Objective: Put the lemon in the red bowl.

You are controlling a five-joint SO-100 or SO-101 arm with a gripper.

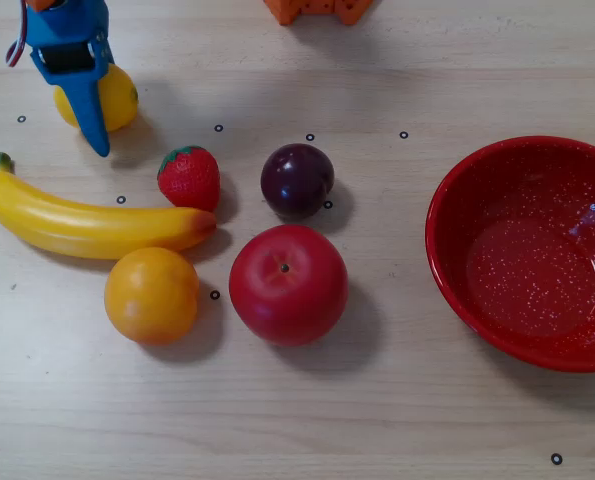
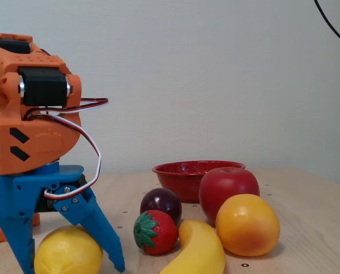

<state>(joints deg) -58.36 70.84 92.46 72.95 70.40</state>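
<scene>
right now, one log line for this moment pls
gripper: open, astride lemon | lemon: on table, not lifted | red bowl: empty | step: grasp pending

The overhead view looks straight down on the table (image 1: 397, 420), catching only the gripper (image 1: 87, 105) at its top-left corner. The fixed view sits low at tabletop height, close beside the gripper (image 2: 72, 260), facing a pale wall. Both 2 views share the fruit cluster and red bowl (image 1: 447, 270).

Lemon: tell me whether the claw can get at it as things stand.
Probably yes. The open claw already straddles the lemon, one finger on each side, and the banana and strawberry lie clear of it.
</scene>
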